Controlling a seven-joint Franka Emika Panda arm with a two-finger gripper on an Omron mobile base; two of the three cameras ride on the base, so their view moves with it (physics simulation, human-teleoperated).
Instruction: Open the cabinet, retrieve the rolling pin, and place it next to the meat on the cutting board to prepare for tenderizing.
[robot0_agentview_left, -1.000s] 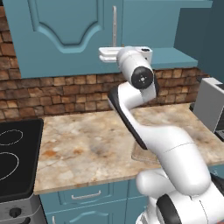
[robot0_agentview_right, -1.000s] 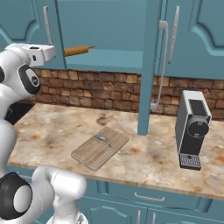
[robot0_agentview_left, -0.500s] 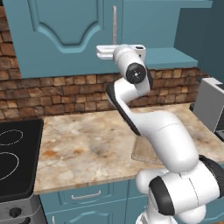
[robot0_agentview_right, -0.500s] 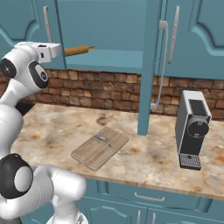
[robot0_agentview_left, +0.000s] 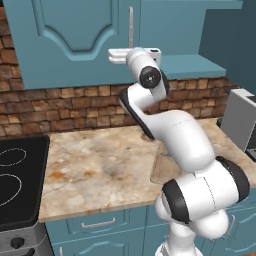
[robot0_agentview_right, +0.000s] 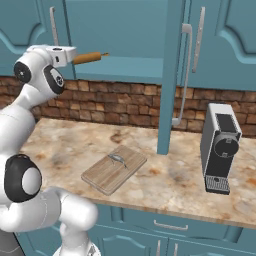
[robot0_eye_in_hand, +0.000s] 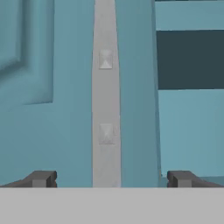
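while the tool (robot0_eye_in_hand: 109, 178) hangs wide open and empty at the left door's silver handle (robot0_eye_in_hand: 106, 96), the rolling pin (robot0_agentview_right: 90, 57) lies on the open cabinet (robot0_agentview_right: 125, 30) shelf, meat (robot0_agentview_right: 117, 158) on the cutting board (robot0_agentview_right: 114, 169).

1. You have a grey coffee machine (robot0_agentview_right: 220, 146) at three o'clock on the marbled countertop (robot0_agentview_right: 170, 175), backed by the brick backsplash (robot0_agentview_right: 125, 105).
2. At nine o'clock in the left base view, you see a black stovetop (robot0_agentview_left: 17, 185).
3. Teal drawers (robot0_agentview_right: 165, 227) run below, at six o'clock.
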